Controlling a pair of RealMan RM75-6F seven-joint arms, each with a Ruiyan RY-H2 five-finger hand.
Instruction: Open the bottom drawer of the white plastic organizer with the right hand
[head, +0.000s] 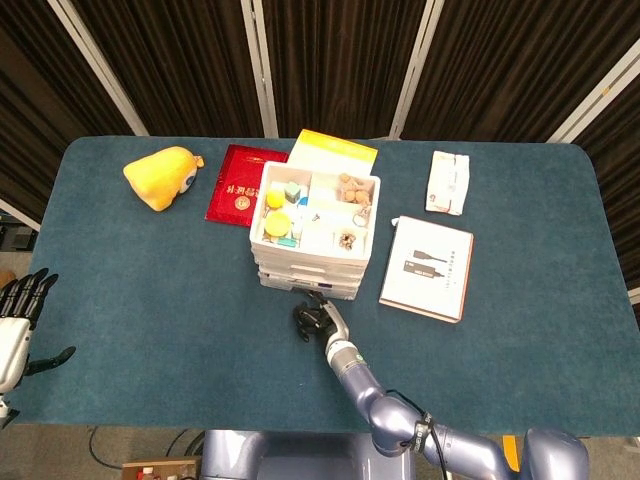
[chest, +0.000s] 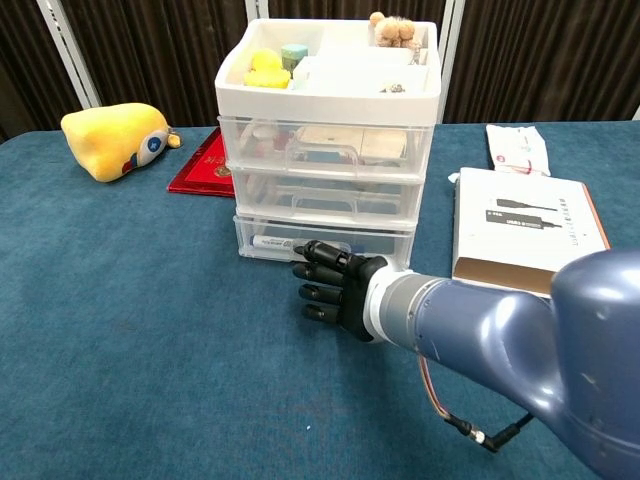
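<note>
The right hand (chest: 330, 288), black with fingers curled, sits at the front of the bottom drawer (chest: 325, 240) of the white plastic three-drawer organizer (chest: 328, 120); an actual grip cannot be confirmed. Far off, the left hand (head: 18, 310) hangs spread, holding nothing.

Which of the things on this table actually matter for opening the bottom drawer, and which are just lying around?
Part of the job:
white plastic organizer
bottom drawer
right hand, at the drawer front

Just lying about:
yellow plush toy
red booklet
yellow folder
white box
white packet
left hand, idle at the table's edge
</note>
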